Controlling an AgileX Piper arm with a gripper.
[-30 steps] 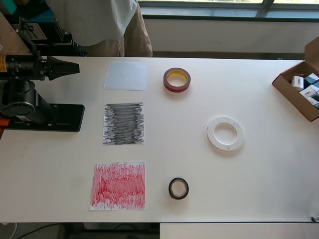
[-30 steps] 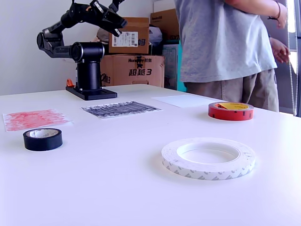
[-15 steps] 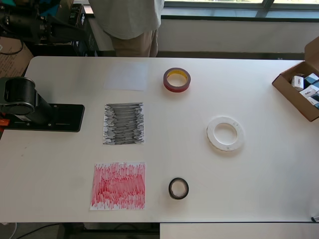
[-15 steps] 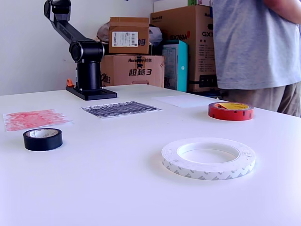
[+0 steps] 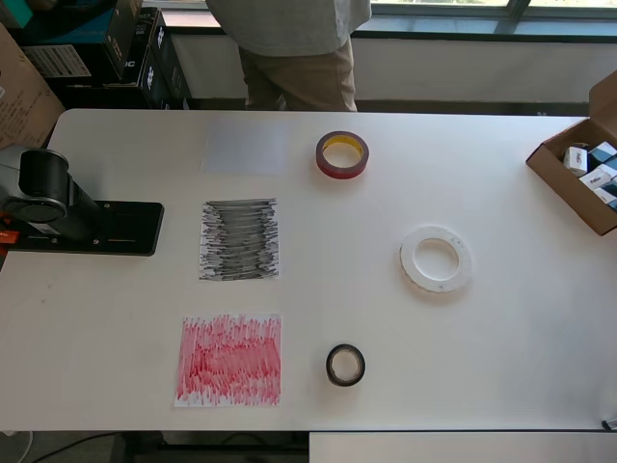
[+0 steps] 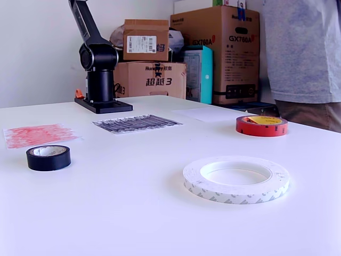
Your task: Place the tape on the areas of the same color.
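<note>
White table point(image 5: 501, 367), overhead view. Three paper sheets lie in a column towards the overhead view's left: white sheet point(image 5: 245, 151) nearest the far edge, black-scribbled sheet point(image 5: 239, 239) in the middle, red-scribbled sheet point(image 5: 229, 359) close to the near edge. All three are bare.

Tape rolls, each flat on the table and off its sheet:
- red tape point(image 5: 341, 154) just beside the white sheet, on its right in the overhead view;
- white tape point(image 5: 436, 258) well apart from all sheets, towards the table's middle-right;
- black tape point(image 5: 345, 365) near the red-scribbled sheet's right edge, not touching it.

Wide open tabletop separates the rolls.

Arm base point(image 5: 58, 204) is bolted on a black plate at the overhead view's left edge; the arm point(image 6: 90, 37) rises out of the exterior view's top. Gripper is outside both views, so its jaw state cannot be told.

Open cardboard box point(image 5: 583, 164) sits at the overhead view's right edge. A person point(image 5: 294, 43) stands at the far edge.
</note>
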